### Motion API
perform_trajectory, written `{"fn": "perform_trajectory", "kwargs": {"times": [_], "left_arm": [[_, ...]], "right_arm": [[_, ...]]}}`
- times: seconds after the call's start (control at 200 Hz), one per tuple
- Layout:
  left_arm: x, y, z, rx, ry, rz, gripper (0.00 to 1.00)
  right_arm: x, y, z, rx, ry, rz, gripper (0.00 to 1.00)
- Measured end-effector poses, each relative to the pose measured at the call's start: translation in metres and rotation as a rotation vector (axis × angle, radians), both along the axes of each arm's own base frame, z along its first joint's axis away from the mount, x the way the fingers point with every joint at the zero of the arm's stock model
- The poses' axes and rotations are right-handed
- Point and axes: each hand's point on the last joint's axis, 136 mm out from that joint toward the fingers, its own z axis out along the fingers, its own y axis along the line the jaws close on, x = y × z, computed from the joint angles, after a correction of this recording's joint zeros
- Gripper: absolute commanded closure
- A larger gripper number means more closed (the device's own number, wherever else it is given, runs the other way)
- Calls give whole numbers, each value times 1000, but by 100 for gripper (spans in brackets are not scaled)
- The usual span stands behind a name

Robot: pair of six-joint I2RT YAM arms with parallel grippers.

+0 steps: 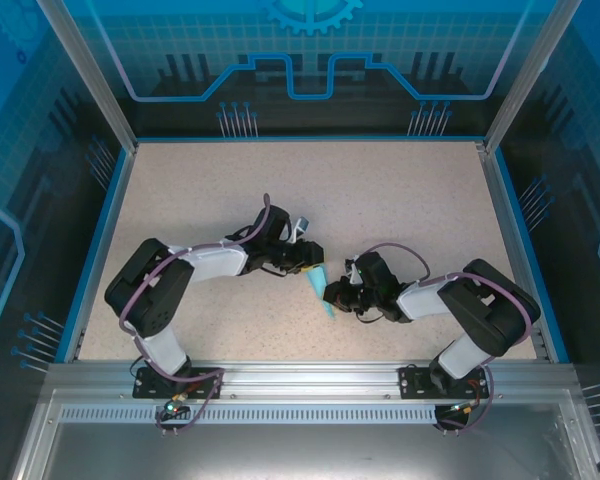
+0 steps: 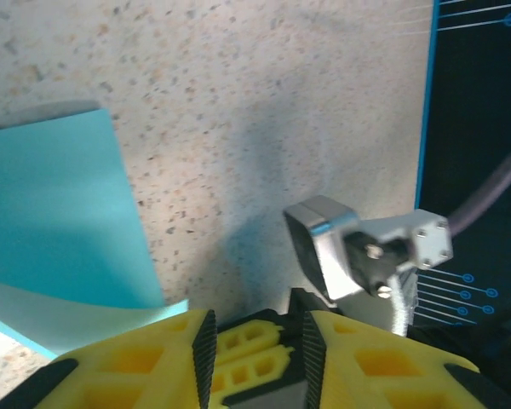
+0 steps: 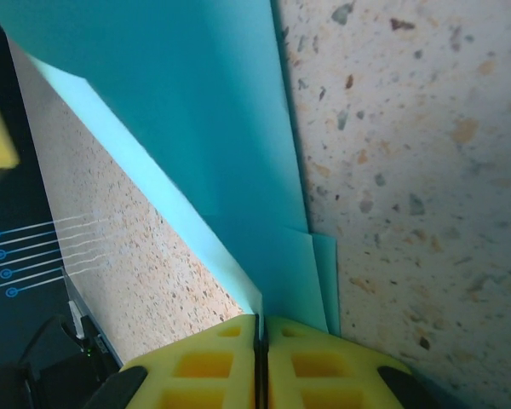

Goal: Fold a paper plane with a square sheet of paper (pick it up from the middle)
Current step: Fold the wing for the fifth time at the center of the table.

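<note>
The right hand (image 3: 261, 331) is clenched on one end of the light-blue paper plane (image 3: 196, 128), apparently keeping its folded layers together on the desk (image 1: 380, 200) between the arms, while the left hand (image 2: 255, 334), parted and empty, hangs just beside it, seemingly ready to crease.

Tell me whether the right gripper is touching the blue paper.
Touching. In the right wrist view the right gripper is shut on the blue paper, whose edge runs between its yellow fingers.
</note>
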Motion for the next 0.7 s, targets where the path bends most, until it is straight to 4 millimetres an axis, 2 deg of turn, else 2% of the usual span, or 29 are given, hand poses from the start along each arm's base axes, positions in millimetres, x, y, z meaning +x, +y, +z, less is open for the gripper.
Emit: {"fn": "perform_trajectory", "kwargs": {"times": [0.18,0.56,0.7], "left_arm": [[-6,3,-8,5,15,-4,69],[-15,1,-16,-21,20,-30,67],[-16,-1,-25,-16,36,-38,67]], "right_arm": [[0,0,0,-5,15,-3,89],[0,0,-1,-9,37,1,88],[0,1,0,-9,43,3,88]]}}
